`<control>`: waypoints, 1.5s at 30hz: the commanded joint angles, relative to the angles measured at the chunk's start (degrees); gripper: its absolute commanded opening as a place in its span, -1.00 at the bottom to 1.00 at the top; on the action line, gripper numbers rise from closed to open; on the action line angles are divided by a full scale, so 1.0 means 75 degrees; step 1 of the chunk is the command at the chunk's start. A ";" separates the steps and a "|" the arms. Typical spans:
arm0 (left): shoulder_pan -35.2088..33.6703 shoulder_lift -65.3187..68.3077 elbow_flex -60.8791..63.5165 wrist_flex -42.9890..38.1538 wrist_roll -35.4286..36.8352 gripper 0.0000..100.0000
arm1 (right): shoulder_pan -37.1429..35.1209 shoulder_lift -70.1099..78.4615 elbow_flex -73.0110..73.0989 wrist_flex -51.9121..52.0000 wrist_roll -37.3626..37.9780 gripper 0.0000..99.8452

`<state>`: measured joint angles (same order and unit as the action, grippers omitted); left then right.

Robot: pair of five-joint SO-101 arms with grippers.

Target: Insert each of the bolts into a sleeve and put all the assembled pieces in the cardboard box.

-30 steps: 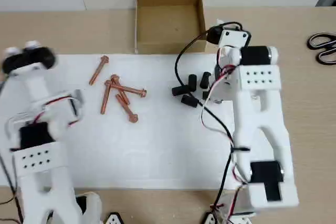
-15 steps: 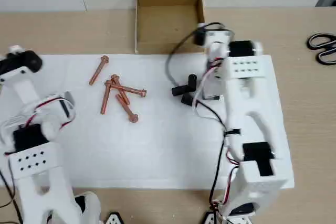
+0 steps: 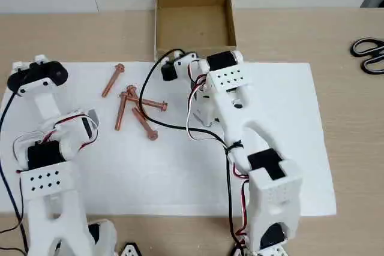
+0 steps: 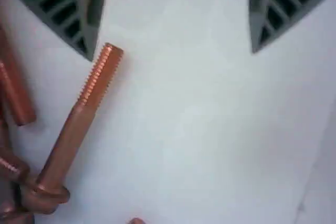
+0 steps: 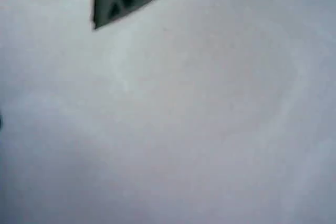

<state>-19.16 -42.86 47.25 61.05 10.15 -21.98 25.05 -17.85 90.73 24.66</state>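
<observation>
The left gripper is hovering, jaws spread wide, over the white sheet, one copper bolt lying just beside a jaw; the bolts are clustering left of centre. The right gripper is hovering empty over the sheet. The bolts are looking stiff, light, smooth and prone to rolling, so pinching across the plain shank is seeming safest.

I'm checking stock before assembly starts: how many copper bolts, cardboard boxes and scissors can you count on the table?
Copper bolts: 5
Cardboard box: 1
Scissors: 1
Total: 7
</observation>
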 commanded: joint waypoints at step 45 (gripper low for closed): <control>0.0047 -0.0047 -0.0029 -0.0129 -0.0035 -0.64 | 0.0217 0.2913 -0.2274 0.0639 0.0399 -0.77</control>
<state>-19.16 -42.86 47.25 61.05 10.15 -20.22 45.19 -34.99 95.12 27.21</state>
